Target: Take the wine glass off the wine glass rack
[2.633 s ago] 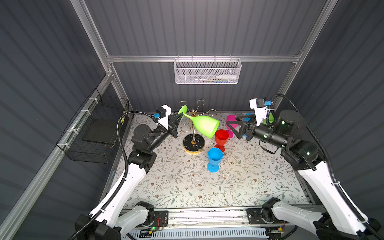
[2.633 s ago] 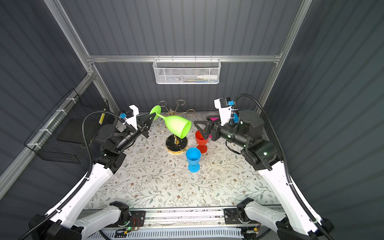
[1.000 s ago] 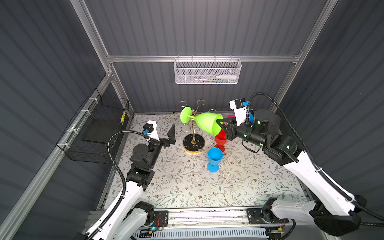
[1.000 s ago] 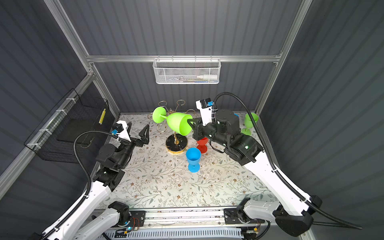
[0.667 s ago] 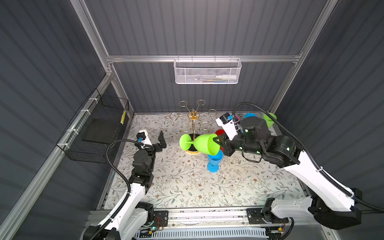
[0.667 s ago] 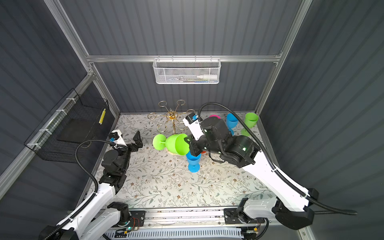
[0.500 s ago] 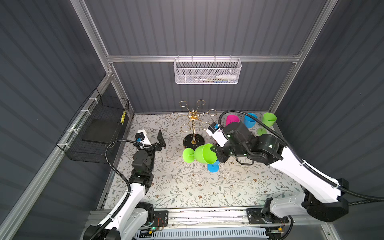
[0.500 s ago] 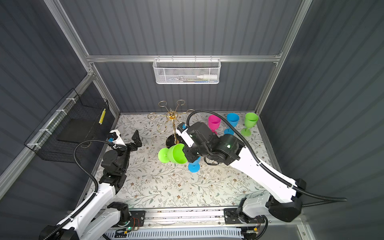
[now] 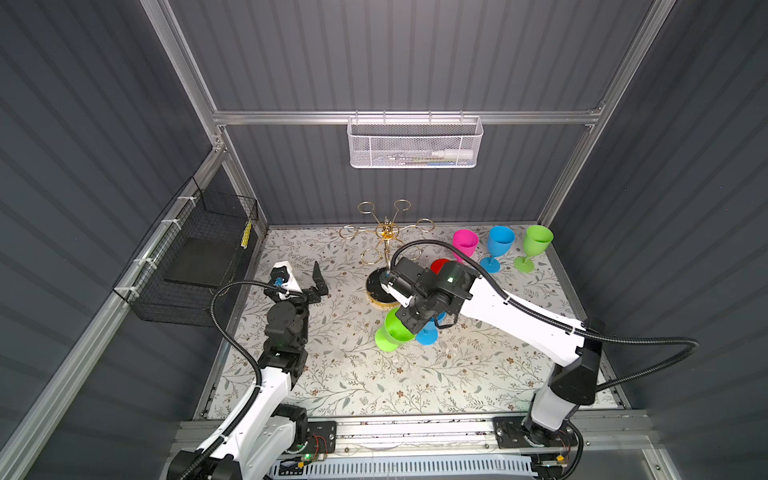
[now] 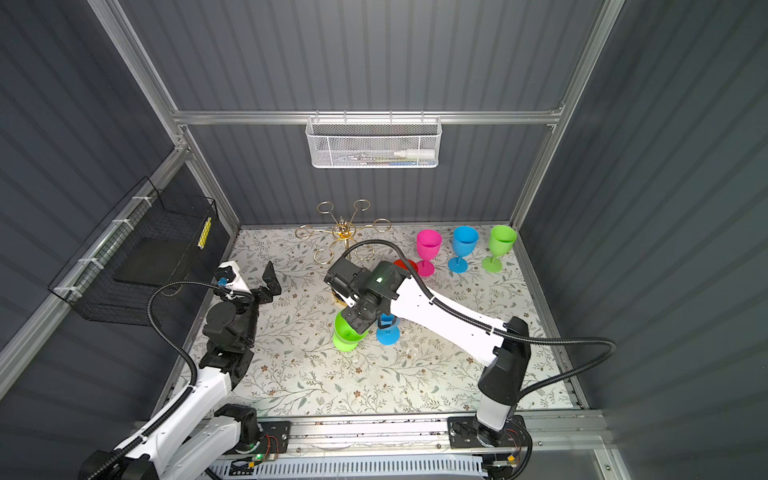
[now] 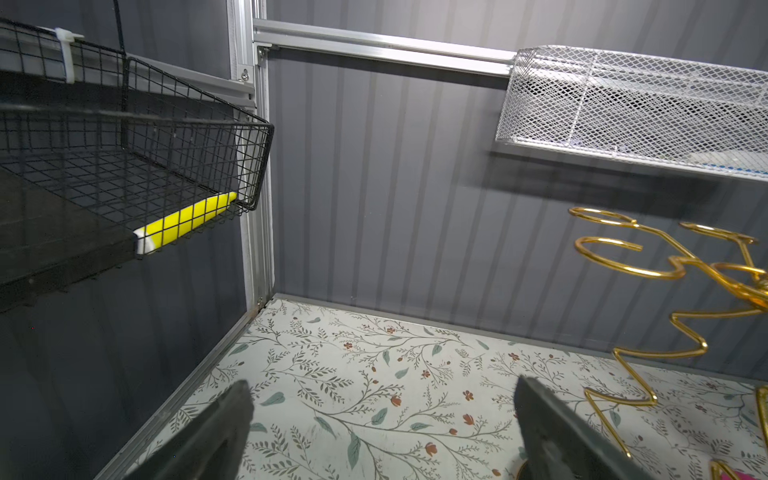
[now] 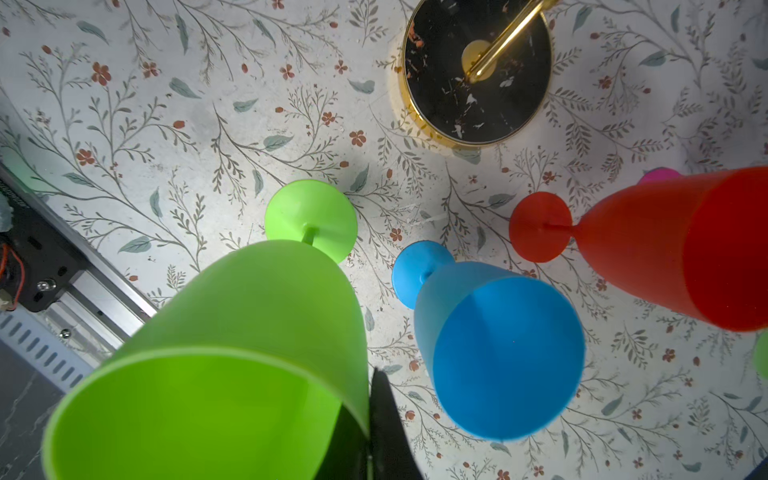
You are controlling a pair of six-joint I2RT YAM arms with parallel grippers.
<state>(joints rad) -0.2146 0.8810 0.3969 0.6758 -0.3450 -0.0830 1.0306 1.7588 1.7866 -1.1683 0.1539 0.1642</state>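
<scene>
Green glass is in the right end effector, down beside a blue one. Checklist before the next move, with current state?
1. Green wine glass off the wine glass rack: ok.
2. Glass roughly upright, foot below the bowl: ok.
3. Foot seated on the table: not yet.
4. Clear of the nearest blue glass: ok, narrow gap.
5. Right end effector shut on the rim: ok.
6. Left end effector open, away from the glasses: ok.
</scene>
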